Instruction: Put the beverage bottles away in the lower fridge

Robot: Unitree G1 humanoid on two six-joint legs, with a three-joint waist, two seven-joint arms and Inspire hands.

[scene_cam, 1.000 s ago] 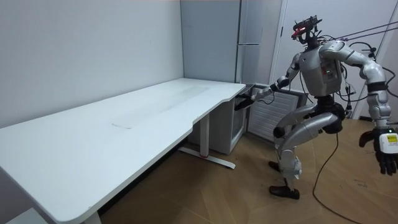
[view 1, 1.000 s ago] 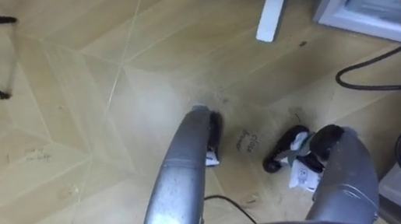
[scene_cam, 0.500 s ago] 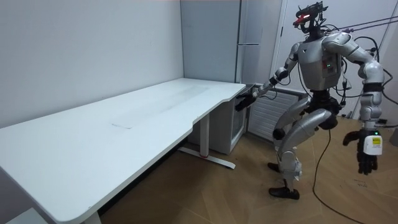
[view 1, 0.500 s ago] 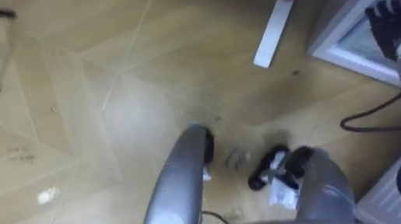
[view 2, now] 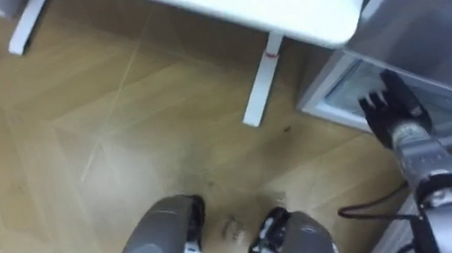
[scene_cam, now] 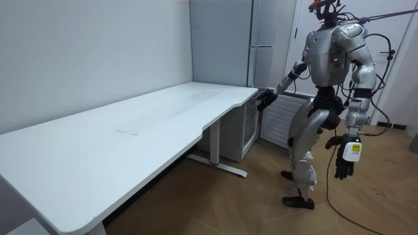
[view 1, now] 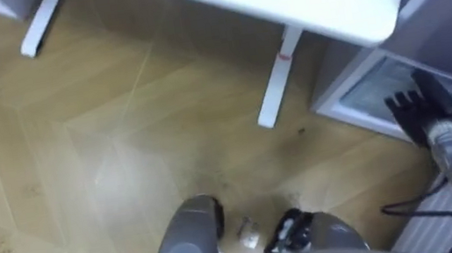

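Open lower fridge (view 1: 361, 94), right hand (view 1: 418, 108) flat-open & empty by it (left hand (scene_cam: 344, 163) slack, empty): task prob. nearly done.

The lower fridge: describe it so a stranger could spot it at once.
Start at the long white desk; at its far end, the lower fridge sits on the floor. It is the bottom compartment of the tall grey fridge, its ribbed door open and clear drawers inside.
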